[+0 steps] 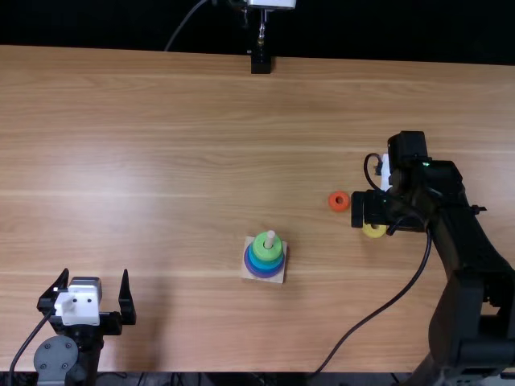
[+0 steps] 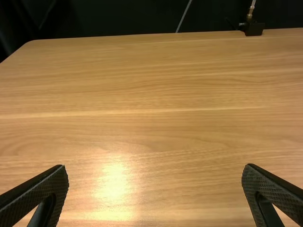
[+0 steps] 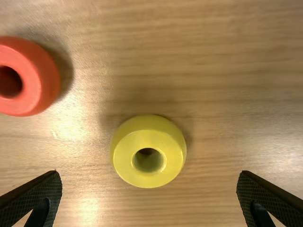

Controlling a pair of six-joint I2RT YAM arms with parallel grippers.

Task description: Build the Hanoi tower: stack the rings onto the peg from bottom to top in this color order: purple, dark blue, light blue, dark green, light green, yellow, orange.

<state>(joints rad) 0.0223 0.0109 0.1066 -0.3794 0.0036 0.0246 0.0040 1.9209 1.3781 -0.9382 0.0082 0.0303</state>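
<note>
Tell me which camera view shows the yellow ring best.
The right wrist view: it shows the yellow ring whole, its top face and center hole unobstructed. The top view shows part of its rim, the rest hidden by the right tool.

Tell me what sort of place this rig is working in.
Probably a robotics lab or test bench: a left arm and a right arm stand at a wooden table with a dark backdrop behind, and the work is only a toy ring tower.
</note>
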